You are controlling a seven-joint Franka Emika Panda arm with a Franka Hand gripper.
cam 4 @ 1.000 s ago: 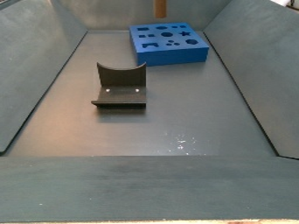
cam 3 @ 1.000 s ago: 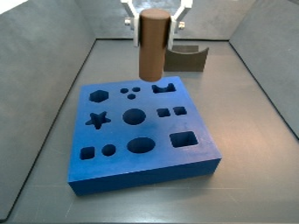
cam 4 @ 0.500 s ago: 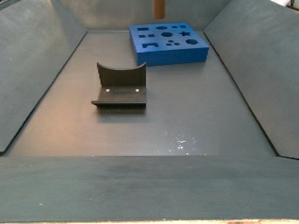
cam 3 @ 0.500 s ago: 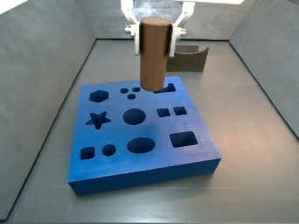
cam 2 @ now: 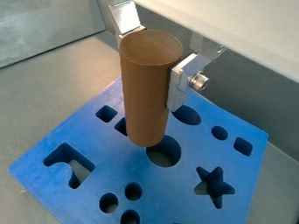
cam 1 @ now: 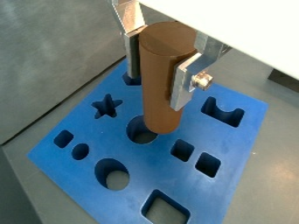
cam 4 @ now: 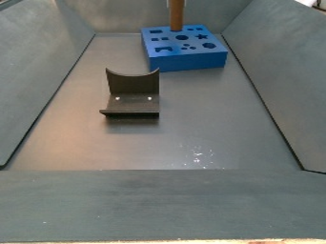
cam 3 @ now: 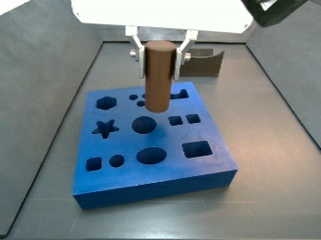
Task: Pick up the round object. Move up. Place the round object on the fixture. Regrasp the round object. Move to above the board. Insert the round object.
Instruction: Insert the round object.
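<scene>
The short brown-orange wooden cylinder [cam 1: 163, 74] is held upright, pinched between the flat silver plates of the two-finger gripper [cam 2: 149, 74], so that its lower end face points down at the thick blue slab with shaped holes [cam 3: 157, 178]. It hangs over the slab, a little off its central round hole [cam 2: 163, 155] towards the paired square holes, seemingly just clear of it. The small dark notched block [cam 4: 130, 93] stands well apart, empty.
</scene>
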